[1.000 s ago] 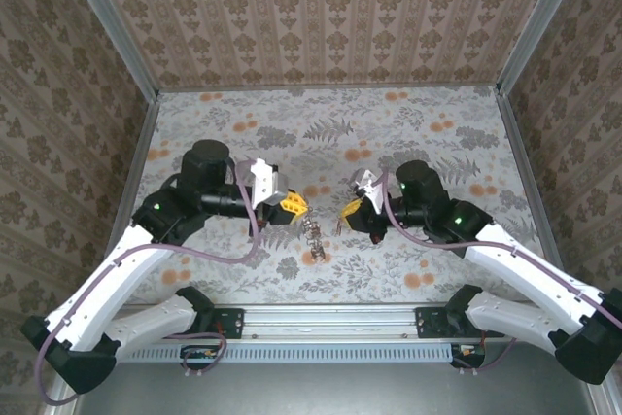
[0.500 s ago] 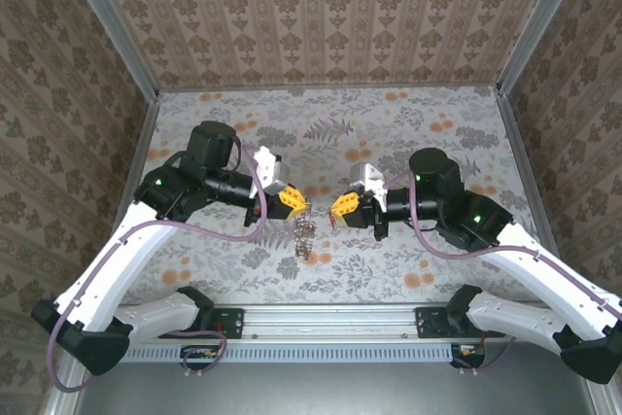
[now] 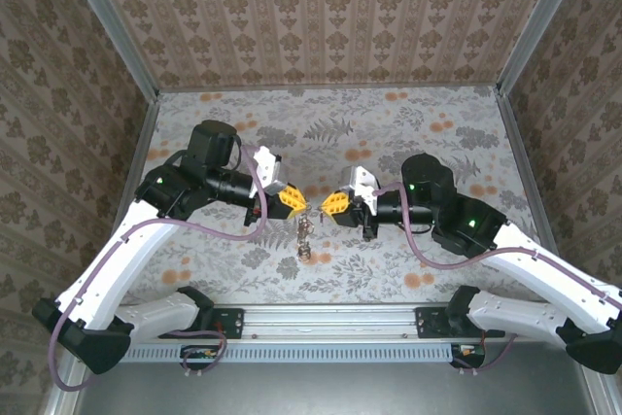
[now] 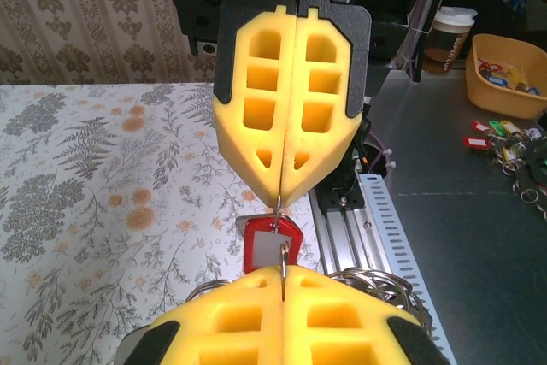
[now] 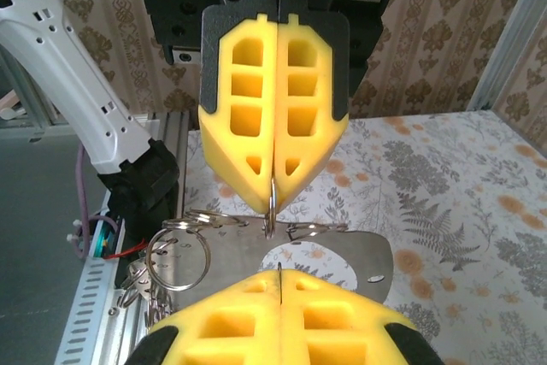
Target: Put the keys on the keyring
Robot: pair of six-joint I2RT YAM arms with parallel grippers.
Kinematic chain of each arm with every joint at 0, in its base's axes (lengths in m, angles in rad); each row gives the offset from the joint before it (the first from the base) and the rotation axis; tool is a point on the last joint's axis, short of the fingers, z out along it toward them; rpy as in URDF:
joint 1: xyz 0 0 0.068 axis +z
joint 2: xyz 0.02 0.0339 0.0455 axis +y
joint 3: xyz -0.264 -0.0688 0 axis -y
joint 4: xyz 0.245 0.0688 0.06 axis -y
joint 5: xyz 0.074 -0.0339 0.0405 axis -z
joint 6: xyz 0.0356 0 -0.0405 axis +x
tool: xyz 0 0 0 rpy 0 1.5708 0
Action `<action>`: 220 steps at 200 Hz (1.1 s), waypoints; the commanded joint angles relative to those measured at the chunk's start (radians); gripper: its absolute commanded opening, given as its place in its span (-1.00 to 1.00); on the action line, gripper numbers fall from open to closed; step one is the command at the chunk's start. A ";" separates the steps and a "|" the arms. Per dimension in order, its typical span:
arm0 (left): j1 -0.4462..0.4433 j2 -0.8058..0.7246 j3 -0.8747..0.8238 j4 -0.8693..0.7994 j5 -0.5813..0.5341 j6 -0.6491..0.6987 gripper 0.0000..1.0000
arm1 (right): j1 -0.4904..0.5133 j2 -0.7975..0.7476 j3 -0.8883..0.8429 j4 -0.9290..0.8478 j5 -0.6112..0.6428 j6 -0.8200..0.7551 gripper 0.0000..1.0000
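My left gripper (image 3: 296, 203) and right gripper (image 3: 328, 204) meet tip to tip above the table's middle. The keyring (image 3: 305, 236), a string of linked metal rings, dangles below them. In the left wrist view my left gripper (image 4: 282, 278) is shut on a thin ring edge (image 4: 282, 256). Facing it, the right gripper (image 4: 280, 199) is shut on a small ring that carries a red key (image 4: 267, 245). In the right wrist view my right gripper (image 5: 279, 278) is shut. The left gripper (image 5: 272, 203) opposite pinches a ring (image 5: 270, 209), with more rings (image 5: 175, 252) and a flat metal plate (image 5: 342, 250) beneath.
The aluminium rail (image 3: 330, 323) with both arm bases runs along the near edge. Patterned walls enclose the floral table (image 3: 437, 133). Beyond the rail stand a yellow bin of key tags (image 4: 506, 70), a cup (image 4: 449, 36) and loose tags (image 4: 500, 138).
The right gripper has come up to the left one at the middle, from apart to tip against tip. The ring string has stayed on the left gripper and now hangs under the meeting point.
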 commanded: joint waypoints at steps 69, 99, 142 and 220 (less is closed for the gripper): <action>0.013 -0.022 0.011 -0.002 0.036 0.027 -1.00 | 0.040 0.030 0.057 0.065 0.040 -0.002 -1.00; 0.012 -0.024 0.011 -0.002 0.035 0.027 -1.00 | 0.044 0.039 0.061 0.070 0.047 -0.001 -1.00; 0.013 -0.026 0.010 0.000 0.031 0.025 -1.00 | 0.047 0.044 0.059 0.078 0.045 0.003 -1.00; 0.012 -0.031 0.008 0.004 0.030 0.024 -1.00 | 0.048 0.050 0.062 0.082 0.053 0.007 -1.00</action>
